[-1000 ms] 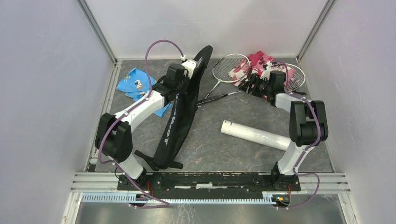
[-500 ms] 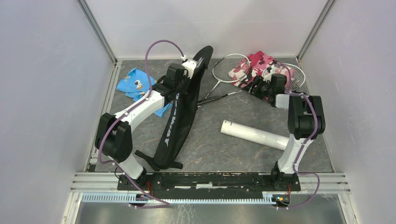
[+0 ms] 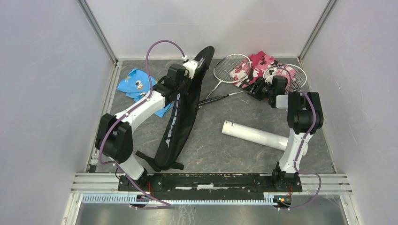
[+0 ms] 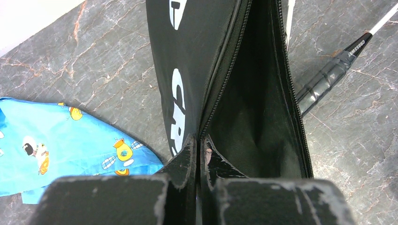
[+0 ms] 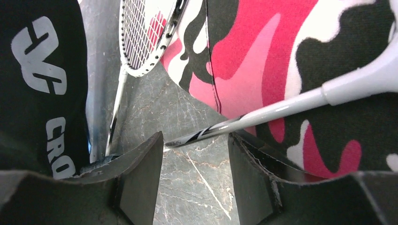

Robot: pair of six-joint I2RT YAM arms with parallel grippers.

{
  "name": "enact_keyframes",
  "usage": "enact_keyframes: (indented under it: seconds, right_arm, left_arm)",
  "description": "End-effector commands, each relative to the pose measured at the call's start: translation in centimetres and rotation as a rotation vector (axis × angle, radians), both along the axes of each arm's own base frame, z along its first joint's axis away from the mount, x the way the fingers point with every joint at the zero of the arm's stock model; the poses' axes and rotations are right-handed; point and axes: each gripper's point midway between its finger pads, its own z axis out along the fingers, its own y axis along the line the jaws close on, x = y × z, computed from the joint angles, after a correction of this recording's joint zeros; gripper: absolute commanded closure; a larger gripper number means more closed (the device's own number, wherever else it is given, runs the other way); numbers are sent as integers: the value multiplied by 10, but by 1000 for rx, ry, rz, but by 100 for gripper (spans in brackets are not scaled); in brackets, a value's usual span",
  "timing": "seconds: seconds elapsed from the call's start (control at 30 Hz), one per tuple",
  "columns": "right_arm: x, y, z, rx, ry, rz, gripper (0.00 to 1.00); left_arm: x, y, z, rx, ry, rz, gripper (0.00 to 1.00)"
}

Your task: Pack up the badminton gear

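The long black CROSSWAY racket bag (image 3: 176, 119) lies lengthwise left of centre. My left gripper (image 3: 184, 86) is shut on its unzipped edge (image 4: 220, 89), and the dark inside of the bag (image 4: 256, 103) shows. One silver racket (image 3: 232, 69) lies at the back, its handle hidden by the bag. The second racket (image 3: 287, 75) lies on the pink camouflage cloth (image 3: 259, 63). My right gripper (image 3: 254, 89) is open, low over the table, and that racket's shaft (image 5: 263, 115) crosses just beyond its fingertips (image 5: 149, 152). The white tube (image 3: 256, 135) lies right of centre. No shuttlecocks show.
A blue printed cloth (image 3: 136, 84) lies left of the bag and also shows in the left wrist view (image 4: 56, 136). Grey walls close the table in on three sides. The marbled tabletop (image 5: 197, 183) shows between the right gripper's fingers.
The right arm's elbow has drawn in toward the back, and its gripper has shifted slightly toward the pink cloth. The left arm and the bag have not moved.
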Motion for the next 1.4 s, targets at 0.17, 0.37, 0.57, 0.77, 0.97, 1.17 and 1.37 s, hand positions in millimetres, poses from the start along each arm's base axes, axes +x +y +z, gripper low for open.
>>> enact_keyframes:
  seconds: [0.17,0.37,0.57,0.77,0.97,1.17,1.37]
  right_arm:
    - [28,2,18,84,-73,6,47]
    - [30,3,18,126,-76,8,59]
    - [30,-1,31,151,-94,-4,75]
    - [28,-3,56,185,-128,-8,86]
    - [22,-1,82,243,-166,5,93]
    - [18,3,107,291,-205,24,100]
    - [12,7,132,358,-244,47,100]
  left_arm:
    - [7,-9,41,-88,-94,-7,98]
    - [7,-9,41,-85,-95,-6,98]
    - [8,-7,41,-74,-100,4,98]
    - [10,1,42,-50,-117,33,98]
    - [14,14,49,-24,-142,71,98]
    - [17,25,56,-12,-165,94,98]
    - [21,36,61,6,-186,122,98]
